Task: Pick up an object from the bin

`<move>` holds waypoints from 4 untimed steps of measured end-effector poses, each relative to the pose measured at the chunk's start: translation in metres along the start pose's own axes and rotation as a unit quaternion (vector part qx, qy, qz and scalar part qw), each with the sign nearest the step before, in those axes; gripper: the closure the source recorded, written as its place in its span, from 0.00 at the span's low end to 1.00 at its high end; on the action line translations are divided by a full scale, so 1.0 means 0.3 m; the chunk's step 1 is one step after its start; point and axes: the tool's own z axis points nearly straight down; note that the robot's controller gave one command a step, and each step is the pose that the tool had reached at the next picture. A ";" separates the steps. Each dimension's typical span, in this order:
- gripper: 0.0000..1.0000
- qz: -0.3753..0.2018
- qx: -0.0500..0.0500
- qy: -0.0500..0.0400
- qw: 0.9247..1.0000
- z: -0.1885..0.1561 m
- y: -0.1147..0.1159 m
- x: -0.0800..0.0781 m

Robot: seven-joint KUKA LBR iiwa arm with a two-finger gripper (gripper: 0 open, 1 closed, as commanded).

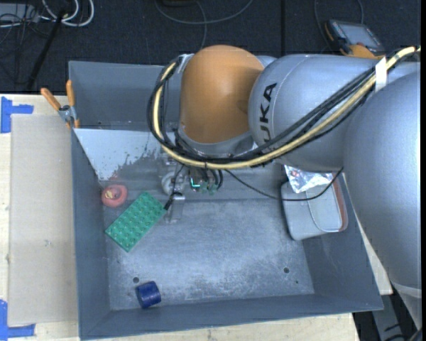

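Observation:
My gripper (173,199) hangs below the orange wrist cover, low in the middle of the bin. It is right at the upper right edge of a green studded building plate (134,221), which lies flat and slantwise on the bin floor. Whether it touches the plate I cannot tell. A small pink ring-shaped thing (114,195) lies just to the upper left of the plate, apart from the gripper.
A small blue cylinder (148,295) lies near the front left corner. By the right wall rests a grey flat pad with a brown rim (314,217), with a crinkled silvery packet (304,179) above it. The arm and its cables cover the bin's back right.

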 end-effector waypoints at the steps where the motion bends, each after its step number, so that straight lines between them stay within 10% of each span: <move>1: 0.00 -0.214 0.000 -0.004 0.977 0.376 0.113 0.047; 3: 0.00 -0.375 0.001 -0.005 0.927 0.272 0.107 0.017; 4: 0.00 -0.497 0.001 -0.004 0.868 0.374 0.116 0.012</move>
